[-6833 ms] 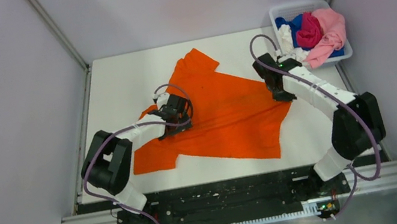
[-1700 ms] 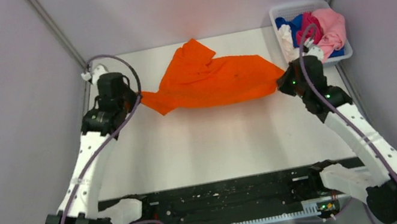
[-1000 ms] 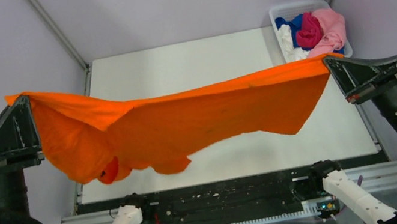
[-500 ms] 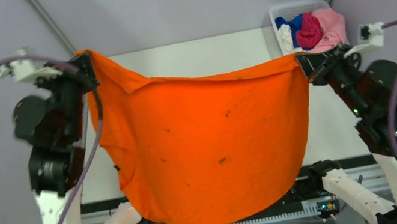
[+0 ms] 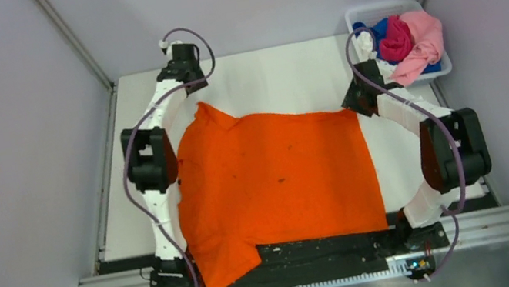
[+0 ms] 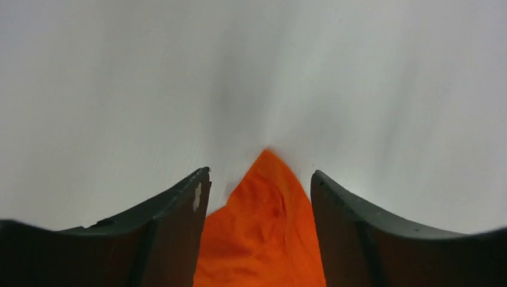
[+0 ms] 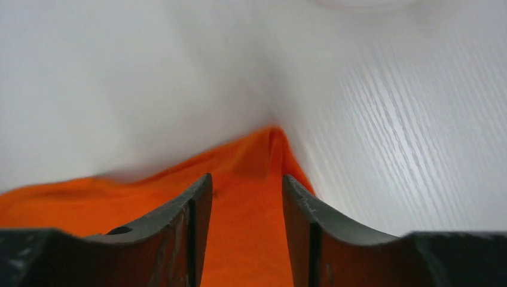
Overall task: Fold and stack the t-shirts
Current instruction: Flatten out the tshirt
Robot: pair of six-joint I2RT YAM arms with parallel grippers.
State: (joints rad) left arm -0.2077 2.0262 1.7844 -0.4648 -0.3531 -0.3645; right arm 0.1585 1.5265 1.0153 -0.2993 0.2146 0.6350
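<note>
The orange shirt [image 5: 281,178] lies spread flat over the middle of the table [image 5: 270,70], shoulders seemingly toward 9 o'clock and hem toward 3, with its 7 o'clock sleeve spilling over the near edge. The left gripper [image 6: 258,174] stands at the shirt's 11 o'clock corner and the right gripper [image 7: 246,177] at its 1 o'clock corner. Both have their fingers parted, with cloth lying loose between them and nothing pinched. The step looks like the release after laying out, so the aim is to leave cleanly: raise both grippers straight up before swinging away, lest a finger snag a corner and rumple the lay. The overhanging sleeve then wants drawing back onto the table before any fold, and creases should run parallel to the long edges. The other shirts [image 5: 406,40] sit in the bin [image 5: 373,8] at 1 o'clock.
</note>
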